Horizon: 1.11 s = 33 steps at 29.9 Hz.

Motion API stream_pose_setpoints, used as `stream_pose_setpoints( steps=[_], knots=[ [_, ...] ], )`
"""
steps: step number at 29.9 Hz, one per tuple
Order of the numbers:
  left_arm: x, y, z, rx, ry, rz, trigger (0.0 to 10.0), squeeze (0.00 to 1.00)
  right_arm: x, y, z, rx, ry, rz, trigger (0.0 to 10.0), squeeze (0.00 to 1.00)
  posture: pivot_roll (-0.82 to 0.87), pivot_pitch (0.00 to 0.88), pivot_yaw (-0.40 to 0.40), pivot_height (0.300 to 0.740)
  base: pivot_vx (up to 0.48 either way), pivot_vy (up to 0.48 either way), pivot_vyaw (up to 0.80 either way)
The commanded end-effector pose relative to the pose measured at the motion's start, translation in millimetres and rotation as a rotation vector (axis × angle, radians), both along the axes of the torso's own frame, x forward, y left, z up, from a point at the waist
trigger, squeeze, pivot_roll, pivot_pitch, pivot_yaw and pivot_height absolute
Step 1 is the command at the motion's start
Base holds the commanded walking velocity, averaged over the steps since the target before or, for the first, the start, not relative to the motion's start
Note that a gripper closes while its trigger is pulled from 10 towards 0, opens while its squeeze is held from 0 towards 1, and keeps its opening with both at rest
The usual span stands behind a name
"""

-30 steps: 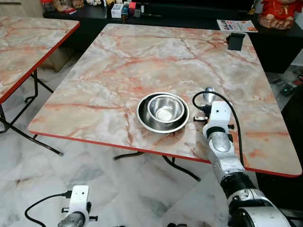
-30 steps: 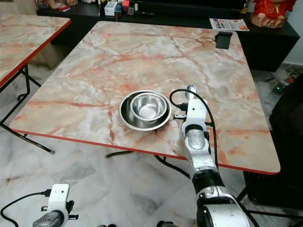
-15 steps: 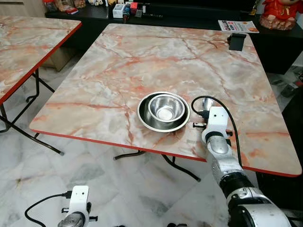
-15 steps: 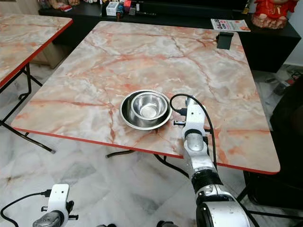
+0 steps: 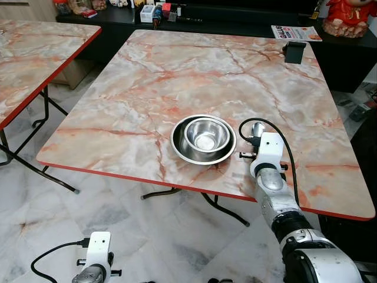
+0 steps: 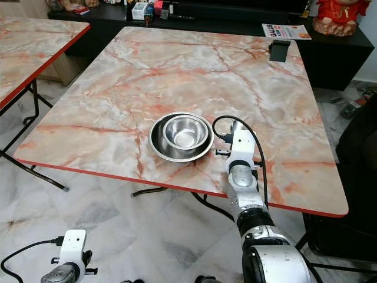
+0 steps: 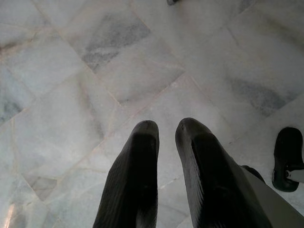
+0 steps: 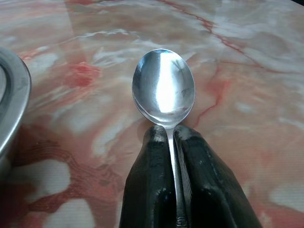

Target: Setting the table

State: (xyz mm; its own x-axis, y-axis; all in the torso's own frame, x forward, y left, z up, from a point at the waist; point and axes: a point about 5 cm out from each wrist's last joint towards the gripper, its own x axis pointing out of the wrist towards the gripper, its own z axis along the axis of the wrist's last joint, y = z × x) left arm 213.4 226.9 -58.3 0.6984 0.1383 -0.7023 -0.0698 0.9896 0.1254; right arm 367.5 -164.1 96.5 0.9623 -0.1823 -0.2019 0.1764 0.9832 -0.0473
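Marbled bench [image 5: 147,82] with a red edge, seen from the robot's head. Two nested steel bowls, the small bowl [image 5: 206,134] inside the large bowl [image 5: 202,140], stand near the middle of the bench's near edge. The right end effector [image 8: 170,135] is over the bench just beside the large bowl, on the side toward the right edge; its two black fingers [image 8: 151,185] are pressed together on the handle of a steel spoon [image 8: 164,88], whose bowl points toward the far edge and lies low over the marble, whether touching it cannot be told. The rim of the large bowl is close beside the spoon. A black box [image 5: 294,51] stands at the far right corner. The left end effector [image 7: 166,130] hangs over the marble floor [image 7: 95,71] below the near edge, fingers nearly together with a narrow gap, holding nothing.
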Motion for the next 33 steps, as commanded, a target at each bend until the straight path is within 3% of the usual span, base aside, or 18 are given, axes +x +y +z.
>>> stream_pose_setpoints(
  steps=[1, 5, 7, 24, 25, 28, 31, 33],
  knots=[
    [-8.6, 3.8, -4.7, 0.002, 0.039, 0.010, 10.0, 0.00, -5.1, 0.4, -11.9, 0.013, 0.048, -0.002, 10.0, 0.00, 0.04, 0.149, 0.007, 0.740, 0.000, 0.000, 0.00],
    [-8.3, 3.6, -4.6, 0.003, 0.039, 0.008, 10.0, 0.00, -5.0, 0.3, -12.0, 0.018, 0.045, 0.001, 10.0, 0.03, 0.04, 0.148, 0.006, 0.740, 0.000, 0.000, 0.00],
    [-8.5, 3.0, -4.9, 0.002, 0.040, 0.006, 10.0, 0.00, -5.1, 0.4, -12.1, 0.021, 0.043, 0.002, 10.0, 1.00, 0.04, 0.150, 0.007, 0.740, 0.000, 0.000, 0.00],
    [-6.4, 0.4, -4.4, 0.003, 0.041, -0.009, 10.0, 0.00, -4.1, 1.0, -8.3, 0.021, 0.006, -0.007, 10.0, 1.00, 0.04, 0.144, 0.012, 0.740, 0.000, 0.000, 0.00],
    [-6.3, 0.3, -4.3, 0.002, 0.040, -0.009, 10.0, 0.00, -2.5, 0.4, -2.6, -0.007, -0.032, -0.008, 10.0, 0.00, 0.03, 0.144, 0.012, 0.740, 0.000, 0.000, 0.00],
    [-7.1, 0.0, -4.8, -0.001, 0.042, -0.009, 10.0, 0.00, 1.4, -0.3, 17.2, -0.056, -0.164, -0.018, 10.0, 0.00, 0.03, 0.144, 0.013, 0.740, 0.000, 0.000, 0.00],
    [-7.4, -0.3, -5.1, -0.003, 0.042, -0.009, 10.0, 0.00, 3.1, 0.0, 28.6, -0.106, -0.230, -0.015, 10.0, 0.00, 0.03, 0.144, 0.013, 0.740, 0.000, 0.000, 0.00],
    [-7.5, 0.0, -5.1, -0.003, 0.042, -0.009, 10.0, 0.00, 3.8, -1.0, 35.5, -0.085, -0.271, -0.032, 10.0, 0.00, 0.03, 0.144, 0.015, 0.740, 0.000, 0.000, 0.00]
  ],
)
